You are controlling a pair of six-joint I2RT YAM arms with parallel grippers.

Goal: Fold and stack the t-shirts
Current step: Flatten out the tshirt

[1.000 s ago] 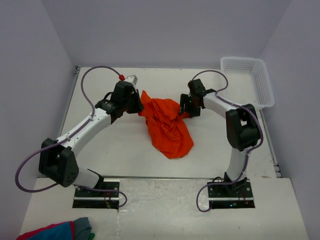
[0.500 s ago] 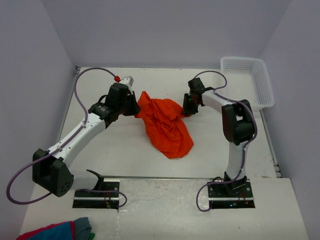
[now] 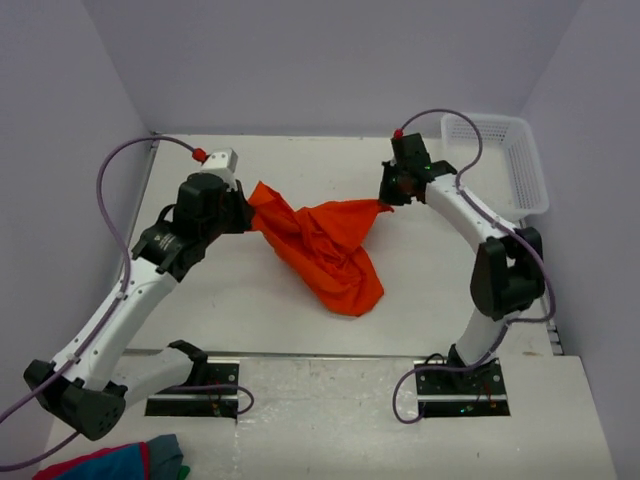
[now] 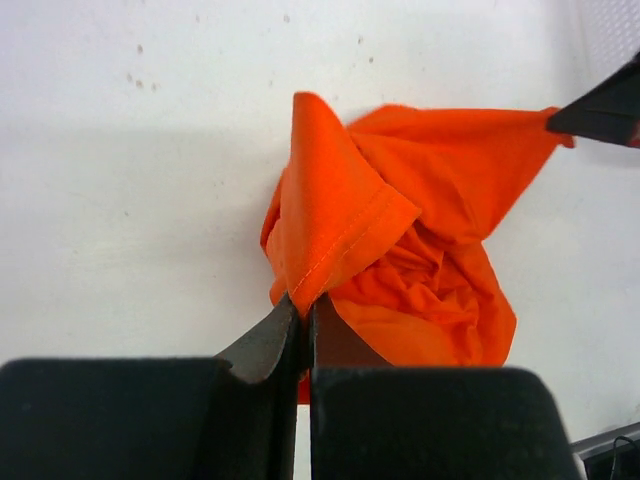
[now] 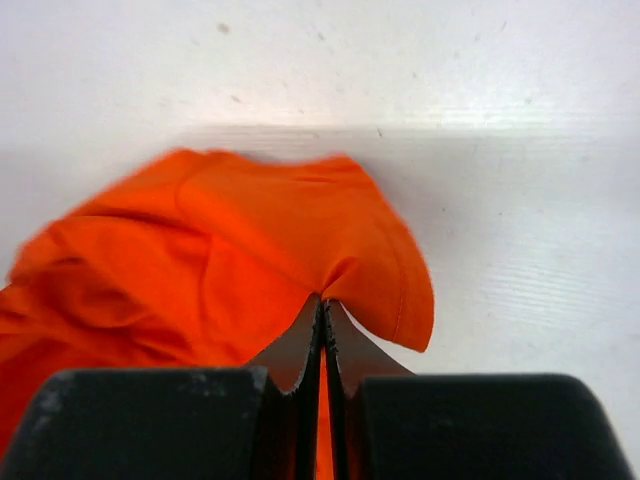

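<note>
Between the two grippers: t-shirt (image 3: 325,250), mostly bunched below them; left gripper (image 4: 303,308) clamped on a hemmed edge, right gripper (image 5: 322,305) pinched on another. Spread evenly, lift until the bunch hangs free, no jerks.

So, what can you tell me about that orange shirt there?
The orange t-shirt is plain, thin soft cloth with stitched hems and no print. It is crumpled, not folded. The left gripper and right gripper each pinch an edge, stretching its top between them; the bunched rest lies on the white table.
</note>
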